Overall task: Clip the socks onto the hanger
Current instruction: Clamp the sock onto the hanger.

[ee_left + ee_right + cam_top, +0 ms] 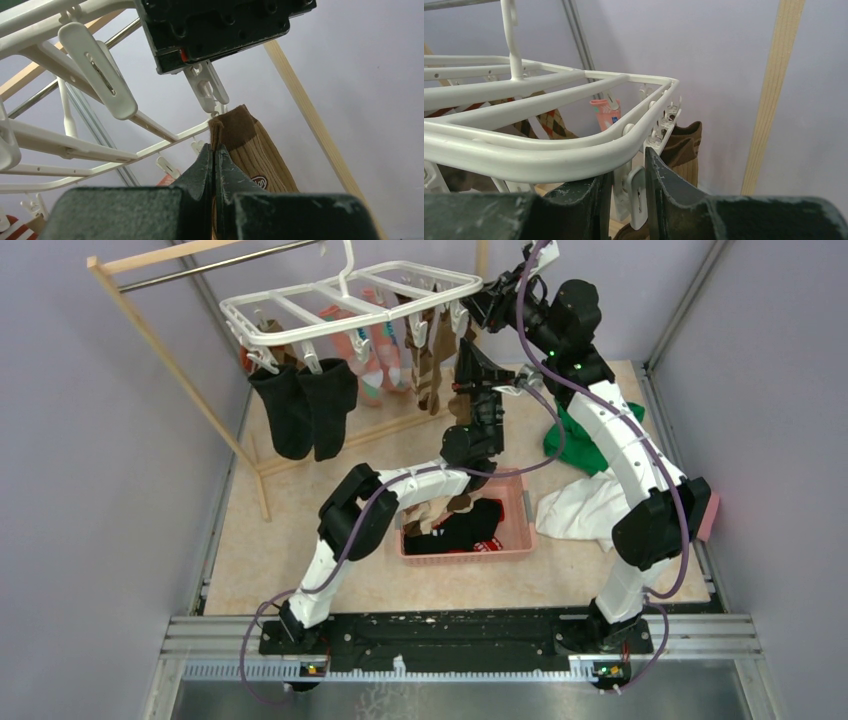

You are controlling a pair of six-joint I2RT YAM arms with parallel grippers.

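Note:
The white hanger (300,302) hangs from the rack's rod with several socks clipped under it: black ones (300,410), pink-teal ones (375,355) and brown ones (430,370). My left gripper (215,150) is shut on a ribbed brown sock (260,150) and holds it up, the sock's top edge touching the lower end of a clip (206,89). My right gripper (626,175) is shut on that clip (638,196) at the corner of the hanger (549,155), one finger pressing each side. In the top view both grippers, the left (466,352) and the right (478,308), meet at the hanger's right end.
A pink basket (520,530) on the table holds more socks. A green cloth (580,435) and a white cloth (575,508) lie to its right. The wooden rack's post (310,120) stands close behind the held sock.

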